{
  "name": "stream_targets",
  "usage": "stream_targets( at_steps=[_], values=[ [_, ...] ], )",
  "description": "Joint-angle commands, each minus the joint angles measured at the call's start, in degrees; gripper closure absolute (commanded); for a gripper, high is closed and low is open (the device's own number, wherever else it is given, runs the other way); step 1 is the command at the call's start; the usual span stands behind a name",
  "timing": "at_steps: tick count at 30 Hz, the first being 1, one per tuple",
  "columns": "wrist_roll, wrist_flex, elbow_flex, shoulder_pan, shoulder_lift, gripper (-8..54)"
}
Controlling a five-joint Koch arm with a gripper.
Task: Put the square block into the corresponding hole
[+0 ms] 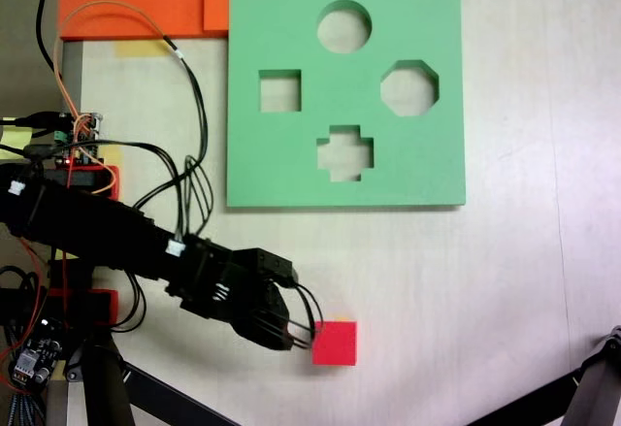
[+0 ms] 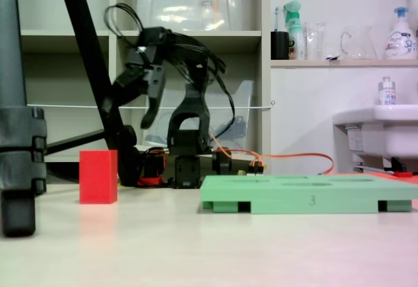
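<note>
Lab or utility room: behind the gripper (image 2: pixel 151 114), shelves (image 2: pixel 196 35) with glassware, spray bottles (image 2: pixel 295 22), a sink (image 2: pixel 379 130).

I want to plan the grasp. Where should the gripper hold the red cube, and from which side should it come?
Probably from above, closing on two opposite vertical faces of the red cube. It stands flat on the table with free space on every side, and its faces are plain and parallel. The gripper is beside its left face in the top-down fixed view; the low fixed view shows it raised above the cube.
</note>
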Motion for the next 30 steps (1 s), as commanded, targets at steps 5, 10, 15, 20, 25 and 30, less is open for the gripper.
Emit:
stream_targets(
  at_steps=[5, 10, 15, 20, 25, 30],
  values=[
    [-0.3, 9.4, -9.8, 4.0, -9.1, -6.6],
    [-1.5, 9.3, -12.8, 4.7, -14.3, -6.6],
    [-3.1, 6.7, -15.1, 4.6, -19.1, -6.6],
    [-2.9, 4.0, -15.2, 4.3, -23.5, -6.6],
    [-2.9, 2.2, -17.7, 3.6, -27.2, -6.6],
    [-3.0, 1.9, -21.3, 2.1, -30.6, -6.6]
  ],
)
